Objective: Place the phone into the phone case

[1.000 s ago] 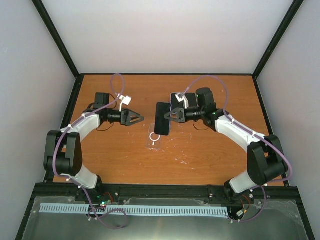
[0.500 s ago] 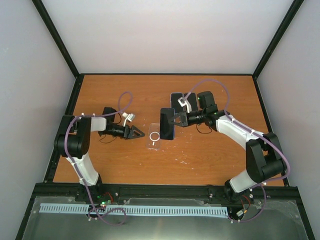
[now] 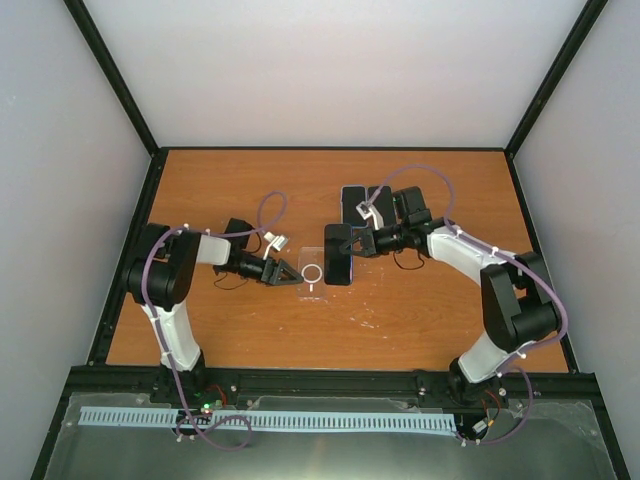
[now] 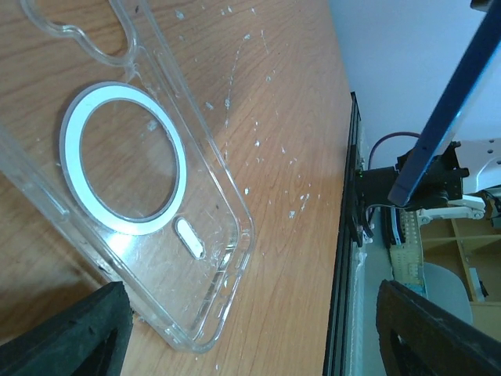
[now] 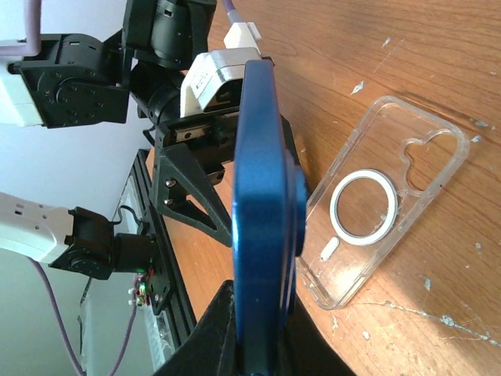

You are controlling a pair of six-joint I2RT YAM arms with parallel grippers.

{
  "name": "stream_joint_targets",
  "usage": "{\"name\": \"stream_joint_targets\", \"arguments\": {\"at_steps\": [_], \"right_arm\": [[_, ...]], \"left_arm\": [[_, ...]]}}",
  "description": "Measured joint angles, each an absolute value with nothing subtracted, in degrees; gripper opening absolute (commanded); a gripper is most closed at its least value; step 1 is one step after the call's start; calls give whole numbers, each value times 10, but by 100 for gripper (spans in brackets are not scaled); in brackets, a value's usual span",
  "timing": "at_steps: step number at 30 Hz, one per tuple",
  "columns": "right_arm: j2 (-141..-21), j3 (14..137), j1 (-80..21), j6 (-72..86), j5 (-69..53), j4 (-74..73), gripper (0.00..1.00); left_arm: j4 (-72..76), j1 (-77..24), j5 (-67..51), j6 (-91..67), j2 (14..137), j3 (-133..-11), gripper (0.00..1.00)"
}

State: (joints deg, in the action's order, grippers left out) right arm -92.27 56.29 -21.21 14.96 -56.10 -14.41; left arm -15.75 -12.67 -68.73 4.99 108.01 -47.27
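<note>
Left gripper (image 3: 292, 274) jaws wide apart, holding nothing; right gripper (image 3: 352, 243) jaws clamped shut on the dark blue slab phone (image 3: 338, 255). Top view: the phone is held roughly flat but tilted, screen up, off the orange-brown wooden table (image 3: 420, 320), just right of the clear plastic phone case with a white ring (image 3: 311, 270), which lies flat mid-table between both grippers. The left tips are right at the case's left side; contact can't be told. Left wrist view: the case (image 4: 211, 235) lies open side up, its lower end between the two spread black pads (image 4: 70, 329), which don't yet touch it. The phone edge (image 4: 442, 102) hangs above and beyond. Right wrist view: the phone (image 5: 262, 204) is pinched at one long side, and the case (image 5: 383, 196) lies beside and below it with the camera cutout at the far end. Risks: the phone is still tilted, so lowering it without tilting flat would probably jam on the rim or push the loose case away. If the left jaws close badly, the thin wall could flex or skid. Versus a second earlier: the left arm has swung in and down from well left of the case to right beside it, with jaws narrowed slightly. The right arm has brought the phone lower and nearer. The case has barely moved.
</note>
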Motion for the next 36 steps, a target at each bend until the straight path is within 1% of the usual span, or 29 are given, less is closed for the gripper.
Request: {"name": "stream_joint_targets", "arguments": {"at_steps": [9,13,19,27,36], "right_arm": [[-973,583,-212,156,-557,-155,3],[-1007,617,-213,161,-557,-176,3],[-1040,634,-225,209,-557,-173,3],[-1100,662,-270,267,-553,-157,3],[-1159,682,-279,304,-547,-133,3]], "left_arm": [[-140,-136,-683,42,1080,-473,86],[-128,-107,-668,24,1070,-473,88],[-90,-41,-638,-6,1052,-472,86],[-79,-43,-620,-20,1048,-472,82],[-76,-43,-619,-23,1048,-472,80]]}}
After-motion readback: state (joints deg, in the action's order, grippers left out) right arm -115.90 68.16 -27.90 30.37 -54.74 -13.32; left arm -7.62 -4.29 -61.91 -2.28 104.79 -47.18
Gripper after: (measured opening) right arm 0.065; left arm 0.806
